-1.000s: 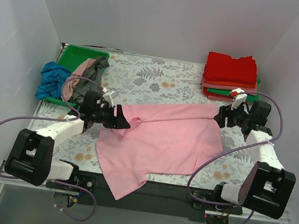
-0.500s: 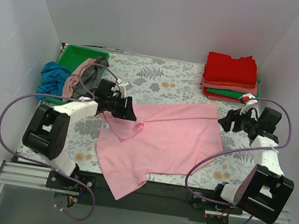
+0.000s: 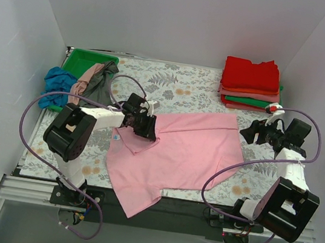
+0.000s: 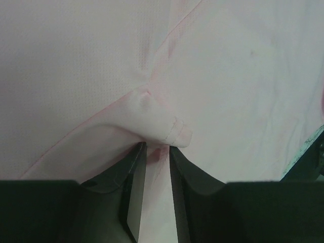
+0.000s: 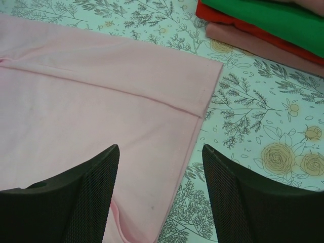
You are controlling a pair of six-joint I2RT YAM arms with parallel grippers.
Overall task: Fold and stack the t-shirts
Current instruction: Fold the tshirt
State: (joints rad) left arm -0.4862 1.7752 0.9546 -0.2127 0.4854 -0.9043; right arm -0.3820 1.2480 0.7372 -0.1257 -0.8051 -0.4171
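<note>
Pink t-shirt (image 3: 176,151), limp and light, lies spread mid-table (image 3: 180,87), 1 corner over the near edge; my left pincer (image 4: 157,147) pinches a raised fold, right pincer (image 5: 161,149) gapes empty above the far-right hem corner; the near-right one is the best grab.

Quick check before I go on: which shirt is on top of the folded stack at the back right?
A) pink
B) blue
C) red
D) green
C: the red shirt lies uppermost on the stack, covering the other folded ones.
</note>
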